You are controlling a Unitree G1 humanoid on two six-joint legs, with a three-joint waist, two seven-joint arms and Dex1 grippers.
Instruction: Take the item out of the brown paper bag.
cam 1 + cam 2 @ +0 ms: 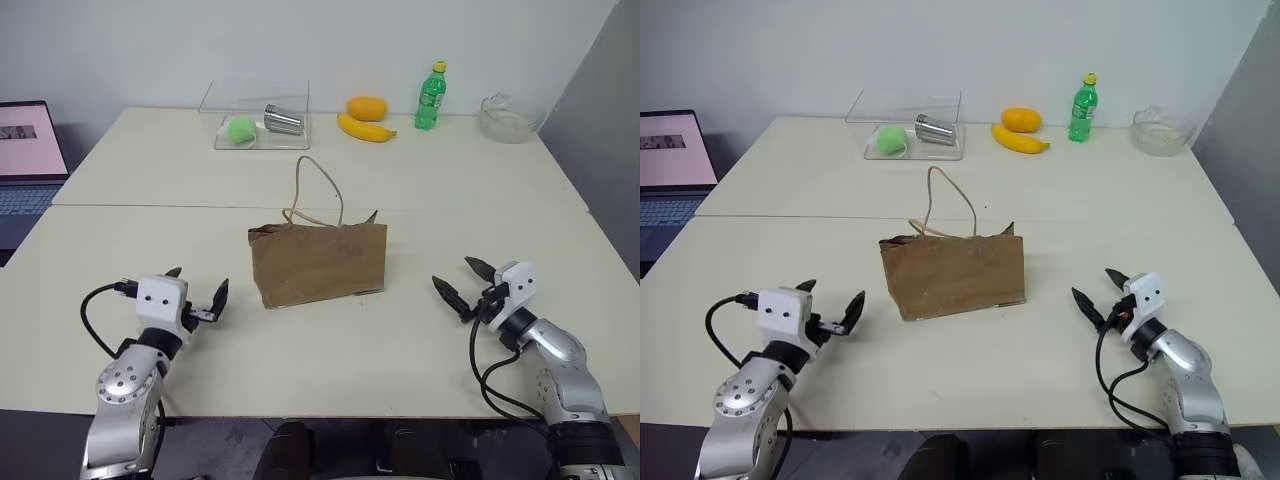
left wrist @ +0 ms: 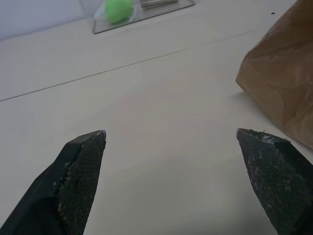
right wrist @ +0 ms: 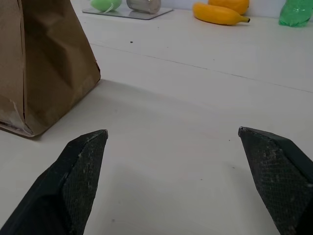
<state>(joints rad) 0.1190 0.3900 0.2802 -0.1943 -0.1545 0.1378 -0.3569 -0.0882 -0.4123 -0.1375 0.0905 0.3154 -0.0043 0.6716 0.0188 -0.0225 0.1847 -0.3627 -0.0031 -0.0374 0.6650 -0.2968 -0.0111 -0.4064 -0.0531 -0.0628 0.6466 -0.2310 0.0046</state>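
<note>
Your bag (image 1: pixel 318 262) stands upright in the middle of the worktop (image 1: pixel 420 190), creased, its cord handles (image 1: pixel 318 190) looping up from the top edge. The top looks pinched nearly closed, so you cannot see the ketchup bottle; whether it sits inside cannot be told from here.

Your left claw (image 1: pixel 196 292) rests low over the worktop to the left of the bag, apart from it, fingers spread wide and holding nothing. In the left wrist view the two black fingertips (image 2: pixel 80 166) frame bare worktop, with the bag's corner (image 2: pixel 283 83) just past the one on the bag's side.

Your right claw (image 1: pixel 462 283) sits to the right of the bag, also apart from it, spread wide and empty, angled in toward the bag. The right wrist view shows the bag's side (image 3: pixel 44 68) beyond one fingertip (image 3: pixel 83 171).

Along the far edge you have a clear box (image 1: pixel 258 115) holding a green ball (image 1: pixel 241 129) and a metal cup (image 1: pixel 284 121), then a banana (image 1: pixel 365 128), an orange fruit (image 1: pixel 367 107), a green soda bottle (image 1: pixel 431 97) and a glass bowl (image 1: pixel 508 120). A laptop (image 1: pixel 28 160) sits off the worktop's left side.
</note>
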